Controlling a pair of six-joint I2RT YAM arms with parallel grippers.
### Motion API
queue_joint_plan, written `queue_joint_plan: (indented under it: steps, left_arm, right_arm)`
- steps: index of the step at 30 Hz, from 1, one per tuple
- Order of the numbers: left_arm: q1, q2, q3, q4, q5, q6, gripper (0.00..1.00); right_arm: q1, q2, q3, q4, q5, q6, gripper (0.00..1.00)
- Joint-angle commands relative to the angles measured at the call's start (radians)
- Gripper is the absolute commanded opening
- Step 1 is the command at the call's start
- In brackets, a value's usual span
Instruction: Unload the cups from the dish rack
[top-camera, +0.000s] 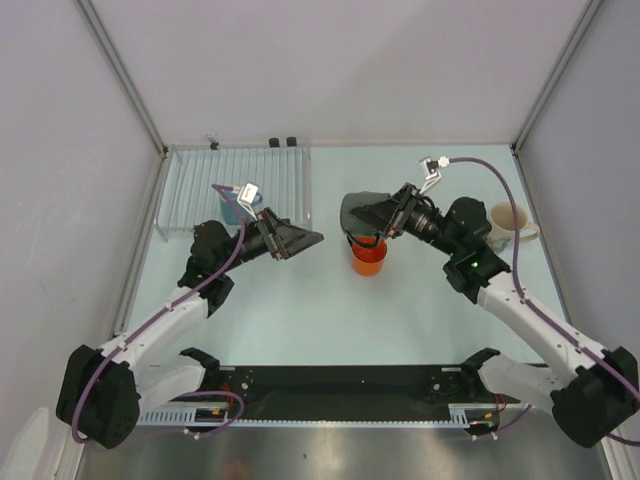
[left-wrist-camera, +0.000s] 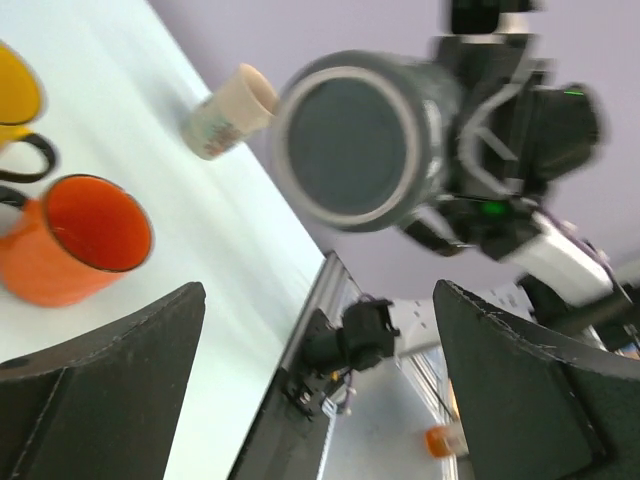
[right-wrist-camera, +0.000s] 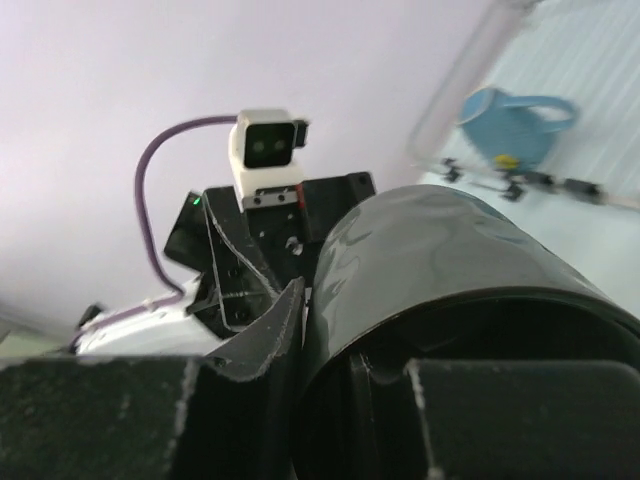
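Nearest the arm bases, the left gripper (top-camera: 298, 242) is hanging over the pale table (top-camera: 300, 320) with its jaws spread wide and nothing between them, pointing across at the other arm. Just beyond, the glossy orange handled mug (top-camera: 371, 260) is standing upright on the table, and the left wrist view is showing a yellow mug with a black handle (left-wrist-camera: 12, 95) beside it. Directly above the orange mug, the right gripper (top-camera: 378, 215) is clamping the dark grey ceramic mug (left-wrist-camera: 350, 140) by its wall, holding it on its side in the air with its base facing the left arm. This is looking like a handover at mid-table, since the left arm is sitting on the rack side and the right on the put-down side. Further right, the cream mug (top-camera: 505, 225) is resting on the table; its side is carrying a faint print, too blurred to read. At the far left, the clear rectangular dish rack with thin parallel bars (top-camera: 200, 180) is holding the light blue mug (right-wrist-camera: 510, 120), the only cup showing there. No brand or legible writing is showing anywhere.
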Motion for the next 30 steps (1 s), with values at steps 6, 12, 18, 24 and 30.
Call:
queue_joint_plan:
  steps: [6, 12, 18, 24, 30]
  left_arm:
    - [0.001, -0.013, 0.103, -0.412, -0.274, 0.116, 1.0]
    - [0.0, -0.021, 0.151, -0.684, -0.409, 0.193, 1.0]
    - [0.0, -0.041, 0.148, -0.807, -0.49, 0.216, 0.99]
    - [0.0, -0.048, 0.122, -0.839, -0.493, 0.201, 0.98]
    - [0.0, -0.076, 0.106, -0.841, -0.495, 0.201, 0.98]
  right_arm:
    - [0.241, 0.028, 0.523, -1.091, 0.729, -0.374, 0.0]
    - [0.462, 0.083, 0.462, -1.272, 1.057, -0.237, 0.0]
    - [0.61, 0.195, 0.416, -1.363, 1.18, -0.143, 0.0]
    - [0.611, 0.304, 0.37, -1.313, 1.122, -0.111, 0.0]
    - [0.576, 0.327, 0.267, -1.158, 1.047, -0.117, 0.0]
